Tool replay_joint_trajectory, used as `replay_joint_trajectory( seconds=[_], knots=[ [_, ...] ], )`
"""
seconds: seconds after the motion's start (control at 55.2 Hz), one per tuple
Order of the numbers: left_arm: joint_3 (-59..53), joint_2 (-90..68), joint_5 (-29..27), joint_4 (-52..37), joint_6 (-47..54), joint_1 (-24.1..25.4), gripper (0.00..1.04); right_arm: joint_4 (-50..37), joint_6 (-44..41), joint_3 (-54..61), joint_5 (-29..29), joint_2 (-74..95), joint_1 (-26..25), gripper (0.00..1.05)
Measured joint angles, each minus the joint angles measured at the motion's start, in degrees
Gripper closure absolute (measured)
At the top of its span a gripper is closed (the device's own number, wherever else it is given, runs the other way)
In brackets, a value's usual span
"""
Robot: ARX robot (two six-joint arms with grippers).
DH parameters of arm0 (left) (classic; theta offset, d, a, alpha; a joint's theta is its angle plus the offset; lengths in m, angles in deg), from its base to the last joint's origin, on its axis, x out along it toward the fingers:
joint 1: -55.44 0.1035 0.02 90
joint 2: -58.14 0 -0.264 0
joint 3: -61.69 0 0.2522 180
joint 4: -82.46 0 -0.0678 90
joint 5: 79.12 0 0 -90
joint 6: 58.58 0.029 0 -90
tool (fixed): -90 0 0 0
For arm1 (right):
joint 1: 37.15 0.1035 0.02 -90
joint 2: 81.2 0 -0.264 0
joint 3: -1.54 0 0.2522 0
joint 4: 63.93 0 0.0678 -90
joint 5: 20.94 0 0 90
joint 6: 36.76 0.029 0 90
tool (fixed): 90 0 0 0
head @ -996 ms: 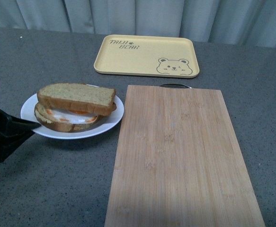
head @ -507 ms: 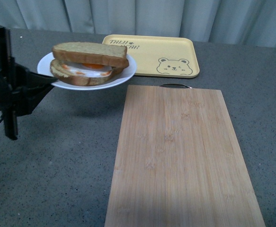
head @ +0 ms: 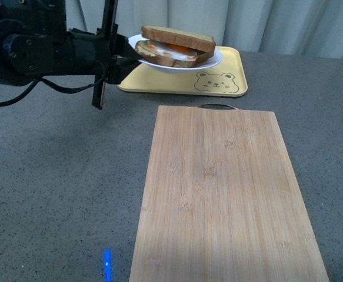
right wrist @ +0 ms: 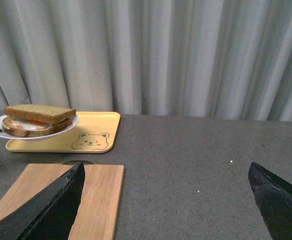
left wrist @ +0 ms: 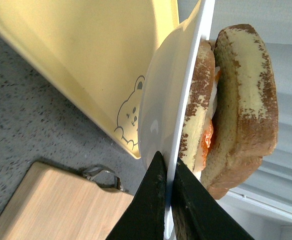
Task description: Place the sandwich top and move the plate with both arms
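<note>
While pinched at its rim by left gripper (head: 131,51), fingers closed narrow on the edge: plate (head: 211,63), aloft and level, over left part of yellow tray (head: 233,73). Carried on it: egg-topped slice (head: 159,51), sandwich top (head: 177,36) seated above, long axis running away from the claw. Right gripper (right wrist: 166,170): spread wide, empty, well apart to the right; left arm far nearer. Probably next: set-down, left gripper letting go of rim. Cutting board (head: 218,188): bare. Markings: bear drawing only; lettering hidden behind plate.
</note>
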Motion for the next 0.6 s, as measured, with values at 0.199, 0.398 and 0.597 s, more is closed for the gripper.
replay_joint_trajectory(
  seconds=[0.199, 0.398, 0.597],
  knots=[
    [8.4, -4.6, -0.5, 5.6, 0.9, -0.5, 1.01, 0.0, 0.0, 0.0, 0.0, 0.0, 0.0, 0.09],
    [14.5, -8.6, -0.9, 9.8, 1.2, -0.7, 1.01, 0.0, 0.0, 0.0, 0.0, 0.0, 0.0, 0.09],
    [18.3, -11.2, -1.1, 11.7, 1.4, -1.0, 1.01, 0.0, 0.0, 0.0, 0.0, 0.0, 0.0, 0.09]
  ],
)
